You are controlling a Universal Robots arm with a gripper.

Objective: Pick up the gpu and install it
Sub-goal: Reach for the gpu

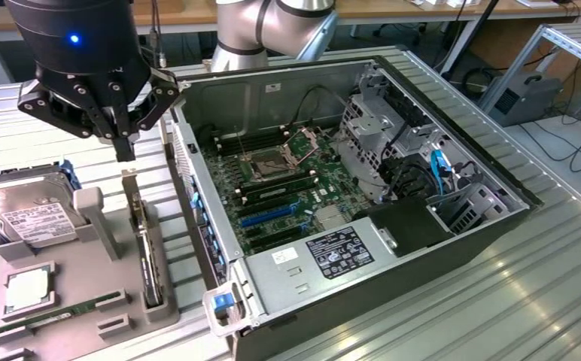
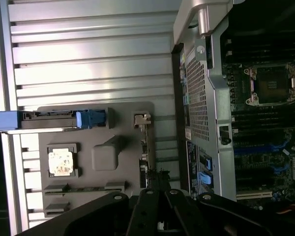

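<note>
The gpu (image 1: 146,259) stands on edge in a slot of the grey holder (image 1: 89,301), a thin black card with its silver bracket (image 1: 130,197) at the far end. My gripper (image 1: 123,150) hangs just above that bracket end, shut, with nothing between its fingers and a small gap to the card. In the wrist view the gpu (image 2: 144,160) appears edge-on just ahead of my gripper (image 2: 157,181). The open computer case (image 1: 371,188) lies to the exterior view's right, its motherboard (image 1: 281,192) exposed with blue card slots (image 1: 266,216).
The holder also carries a hard drive (image 1: 31,219), a processor chip (image 1: 28,289) and a green RAM stick (image 1: 59,314). The case's side wall (image 1: 195,218) rises right beside the gpu. A drive cage and cables (image 1: 411,165) fill the case's far side.
</note>
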